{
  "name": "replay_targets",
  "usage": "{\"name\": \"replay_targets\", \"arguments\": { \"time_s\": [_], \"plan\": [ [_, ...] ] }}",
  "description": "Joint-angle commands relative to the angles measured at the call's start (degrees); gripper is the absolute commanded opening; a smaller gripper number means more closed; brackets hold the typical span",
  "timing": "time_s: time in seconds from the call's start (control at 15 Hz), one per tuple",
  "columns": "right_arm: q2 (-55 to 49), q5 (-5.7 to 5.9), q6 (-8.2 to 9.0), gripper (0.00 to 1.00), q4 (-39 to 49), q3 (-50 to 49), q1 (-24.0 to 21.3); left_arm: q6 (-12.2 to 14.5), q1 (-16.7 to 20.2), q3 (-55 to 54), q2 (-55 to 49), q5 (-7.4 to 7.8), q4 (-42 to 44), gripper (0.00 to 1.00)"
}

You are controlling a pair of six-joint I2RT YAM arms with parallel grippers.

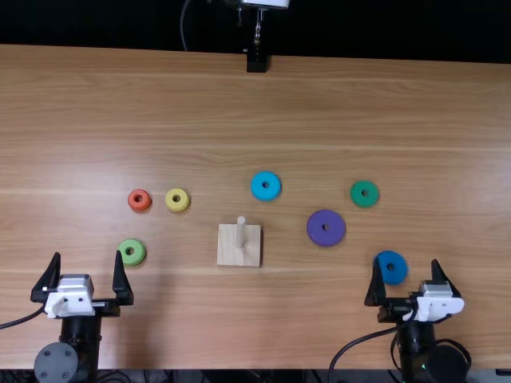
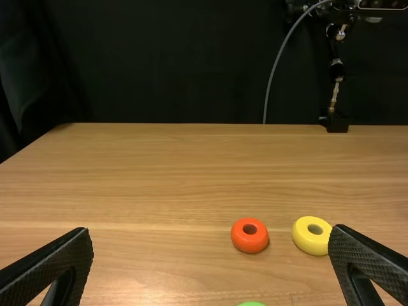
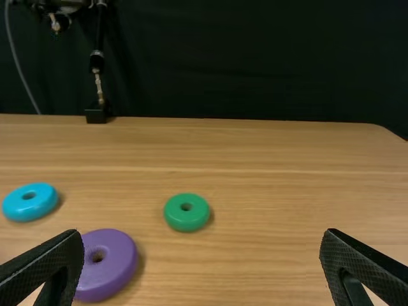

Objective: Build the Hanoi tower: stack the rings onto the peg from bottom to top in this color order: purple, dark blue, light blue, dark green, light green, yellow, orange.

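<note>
Top view, left to right. Left gripper (image 1: 88, 254), lower left of the frame: jaws spread wide, holding nothing. Light green ring (image 1: 132, 252), lower left, just beside the tip of the gripper's right-hand finger. Orange ring (image 1: 139, 200), left of centre, above the light green one. Yellow ring (image 1: 177, 200), near the orange ring but apart from it. Wooden base (image 1: 229, 255), just left of centre, with its peg (image 1: 240, 233) upright and bare. Light blue ring (image 1: 266, 186), centre, above and to the right of the peg. Purple ring (image 1: 326, 228), right of centre. Dark green ring (image 1: 365, 194), above and to the right of the purple. Dark blue ring (image 1: 393, 268), lower right, by the right gripper's left-hand finger. Right gripper (image 1: 406, 261), lower right: jaws likewise wide apart and empty. All seven rings lie flat on the desk (image 1: 239, 104).
</note>
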Motion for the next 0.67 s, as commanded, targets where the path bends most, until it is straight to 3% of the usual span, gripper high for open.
{"name": "replay_targets", "arguments": {
  "time_s": [0.0,0.2,0.47,0.6],
  "plan": [
    [-0.40,1.20,0.57,1.00,0.53,4.44,1.07,0.67,0.56,-1.89,-0.40,0.97,-2.29,1.00],
    [2.94,1.20,0.25,1.00,0.63,8.57,1.07,0.67,0.56,-1.89,-0.40,0.97,-2.29,1.00],
    [14.89,1.73,0.36,1.00,-1.16,19.65,1.07,0.67,0.56,-1.89,-0.40,0.97,-2.29,1.00],
    [21.48,1.62,0.25,1.00,-7.70,26.24,1.16,0.67,0.56,-1.89,-0.40,0.97,-2.29,1.00]
  ]
}}
